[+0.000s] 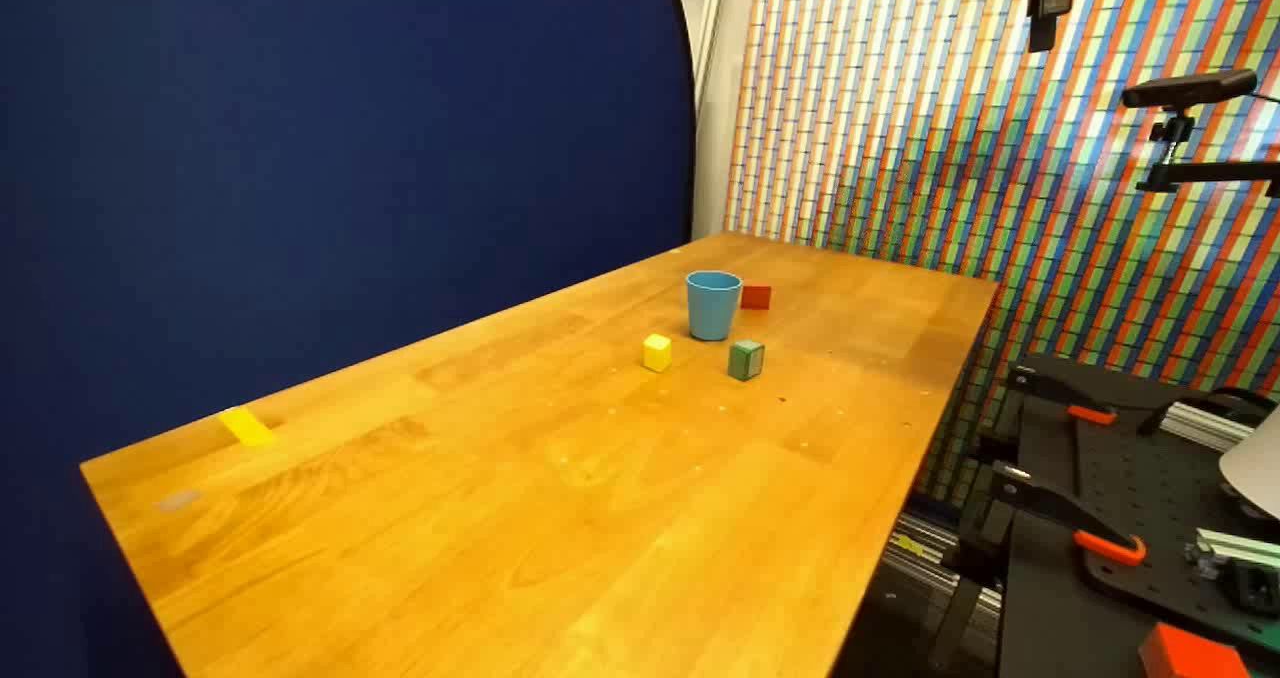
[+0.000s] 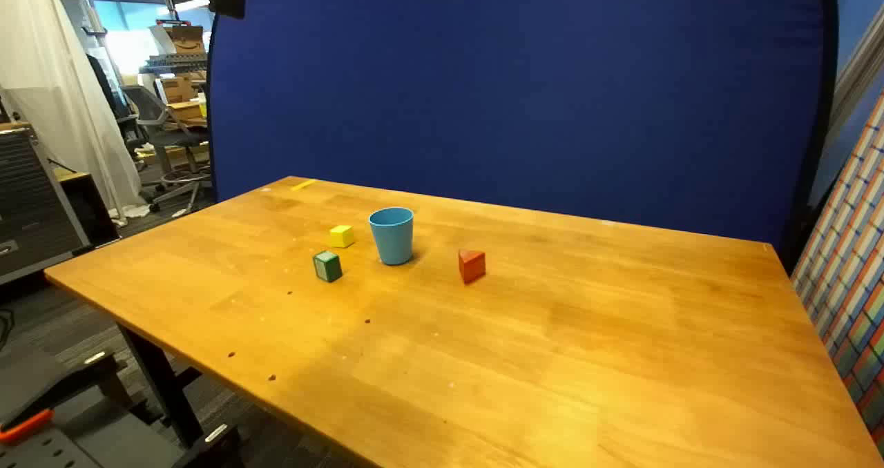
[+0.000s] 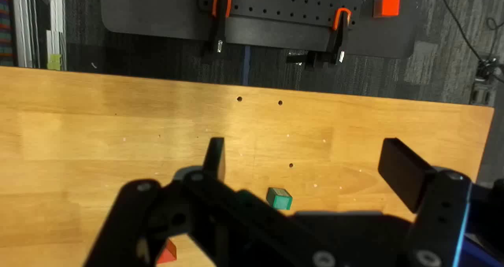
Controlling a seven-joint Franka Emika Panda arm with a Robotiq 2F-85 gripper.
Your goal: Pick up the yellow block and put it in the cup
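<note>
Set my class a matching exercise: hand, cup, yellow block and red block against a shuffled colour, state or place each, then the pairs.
1. hand
2. cup
3. yellow block
4. red block

A. right of the cup in both exterior views
B. blue
C. left of the cup in both exterior views
D. black, open

Pairs: 1-D, 2-B, 3-C, 4-A

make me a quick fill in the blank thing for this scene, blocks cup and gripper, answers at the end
The cup on the wooden table is plain ____ in color.
In both exterior views, the red block appears to the ____ of the cup.
In both exterior views, the yellow block appears on the cup's ____ side.
In the wrist view, the gripper stands ____ rather than shut.

Missing words: blue; right; left; open.
</note>
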